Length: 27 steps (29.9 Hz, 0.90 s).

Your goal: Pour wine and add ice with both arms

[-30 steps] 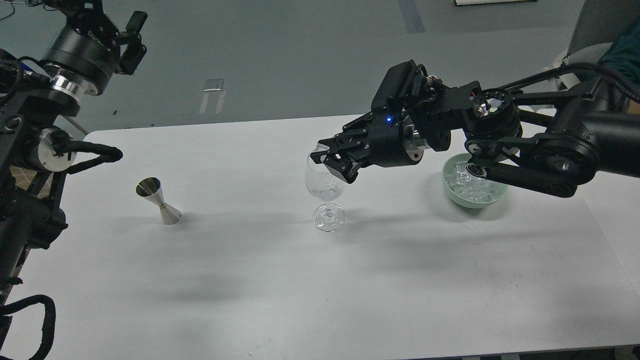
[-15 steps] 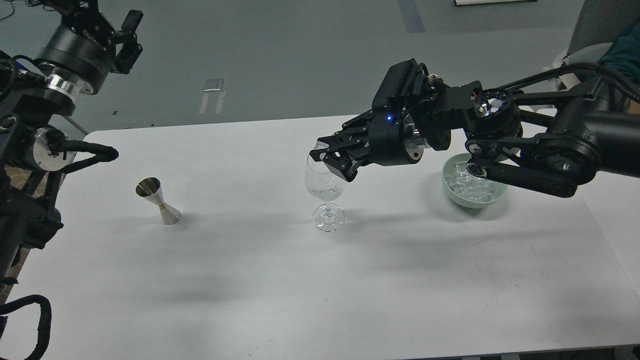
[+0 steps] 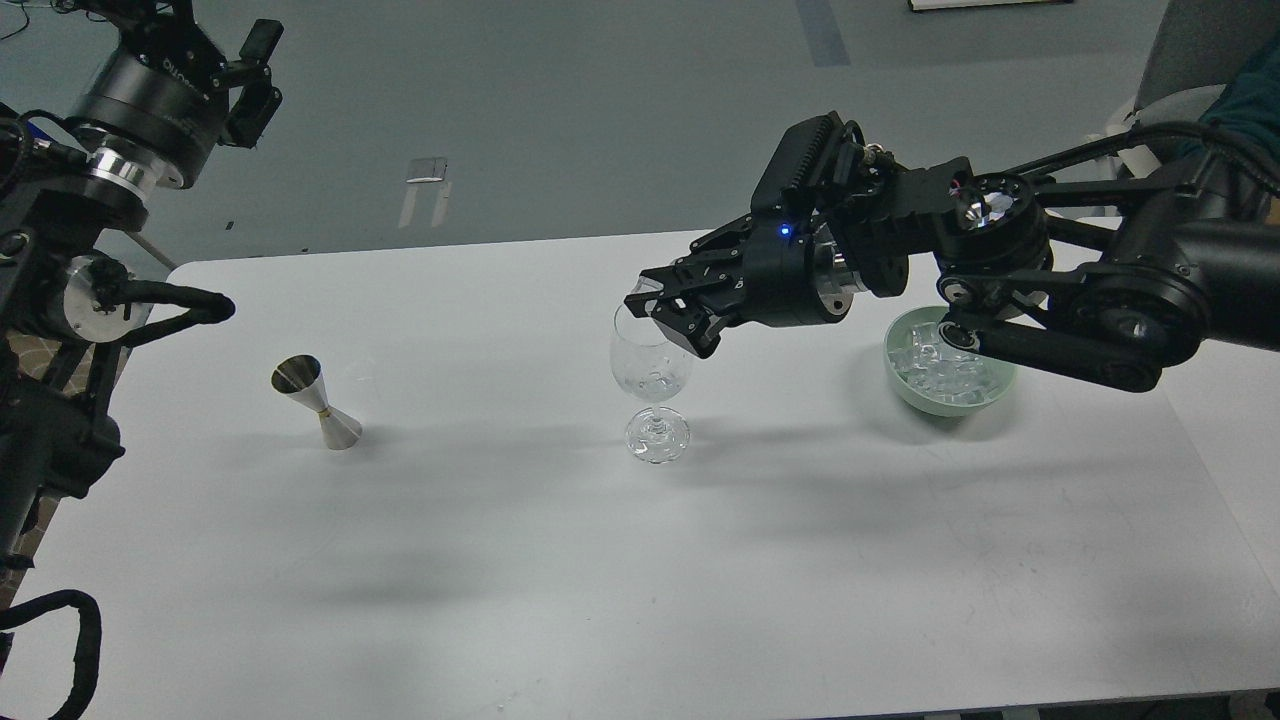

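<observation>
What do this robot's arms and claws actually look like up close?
Both arms are bulky, black and jointed. The left arm has shiny silver rings at its joints, white lettering on one round segment, and looped black cables. The right arm has round black joints, thin black cables and a ribbed block near its wrist. The right gripper is black with two short fingers and a small blue light behind them.
</observation>
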Tool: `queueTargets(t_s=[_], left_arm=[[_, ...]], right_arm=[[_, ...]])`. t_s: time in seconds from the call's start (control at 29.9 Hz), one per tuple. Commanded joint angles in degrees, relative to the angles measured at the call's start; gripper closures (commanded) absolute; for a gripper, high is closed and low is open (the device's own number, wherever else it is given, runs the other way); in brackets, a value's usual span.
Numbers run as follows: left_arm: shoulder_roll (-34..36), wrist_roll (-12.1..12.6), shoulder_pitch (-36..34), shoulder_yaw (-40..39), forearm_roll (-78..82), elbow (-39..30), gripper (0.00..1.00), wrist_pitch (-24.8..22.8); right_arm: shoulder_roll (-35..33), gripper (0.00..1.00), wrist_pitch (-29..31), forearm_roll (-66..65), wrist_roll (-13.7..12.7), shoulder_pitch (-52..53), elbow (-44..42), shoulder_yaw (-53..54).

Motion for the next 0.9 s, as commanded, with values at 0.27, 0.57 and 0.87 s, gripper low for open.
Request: queueTargets(t_s=[0.27, 0.57, 0.87], left_arm=[[0.0, 0.0, 0.0, -0.1, -0.1, 0.0, 0.02, 0.0], [0.0, 0.0, 0.0, -0.1, -0.1, 0.0, 0.02, 0.0], [0.0, 0.1, 0.0, -0.1, -0.1, 0.0, 0.02, 0.0]], right_arm=[[0.0, 0.06, -0.4, 1.0, -0.3, -0.1, 0.1, 0.4], [0.0, 0.64, -0.2, 0.9, -0.3, 0.2, 0.1, 0.2], [-0.2, 1.0, 1.1, 0.8, -0.4, 0.4, 0.2, 0.1]])
